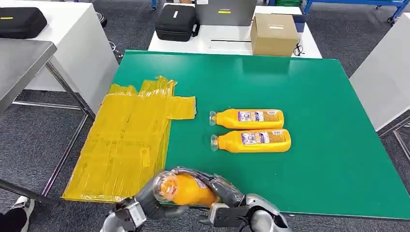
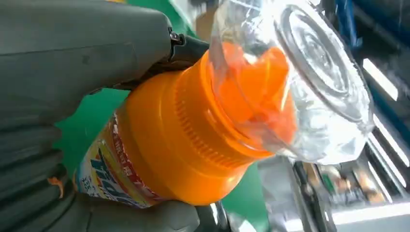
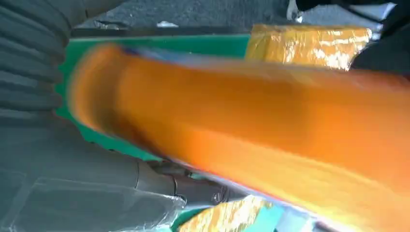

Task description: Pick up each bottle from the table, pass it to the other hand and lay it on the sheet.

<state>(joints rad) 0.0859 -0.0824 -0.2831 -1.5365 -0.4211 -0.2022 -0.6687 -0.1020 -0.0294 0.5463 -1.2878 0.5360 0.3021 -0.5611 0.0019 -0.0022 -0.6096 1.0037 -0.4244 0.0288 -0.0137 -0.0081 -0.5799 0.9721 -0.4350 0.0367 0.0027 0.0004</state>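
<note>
Cardboard box (image 1: 273, 34) behind green table (image 1: 338, 159)

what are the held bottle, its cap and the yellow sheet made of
Held bottle: probably opaque orange plastic, smooth, with a printed glossy label. Cap: clear glossy plastic, see-through with highlights. Yellow sheet: likely thin plastic film, creased and shiny.

Both arms enter low at the near counter (image 1: 338, 145) edge, wrists close together. Left hand (image 1: 145, 200) wraps fingers around one orange bottle (image 1: 186, 189), held above the edge; right hand is open.
</note>
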